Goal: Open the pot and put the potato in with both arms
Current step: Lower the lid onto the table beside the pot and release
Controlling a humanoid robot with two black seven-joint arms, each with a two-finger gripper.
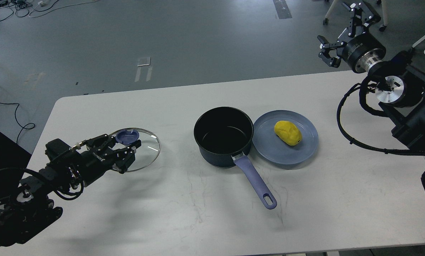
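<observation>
The dark navy pot [224, 137] stands open in the middle of the white table, its lavender handle [255, 181] pointing toward the front right. The yellow potato [287, 132] lies on a blue-grey plate [269, 145] just right of the pot. My left gripper [126, 144] is shut on the blue knob of the round glass lid [146, 151], holding it low over the table's left part, well left of the pot. My right gripper [342, 26] is open and empty, raised beyond the table's far right edge.
The white table [184, 213] has bare surface in front of and between the lid and the pot. Cables lie on the grey floor at the far left. A chair base stands on the floor behind my right gripper.
</observation>
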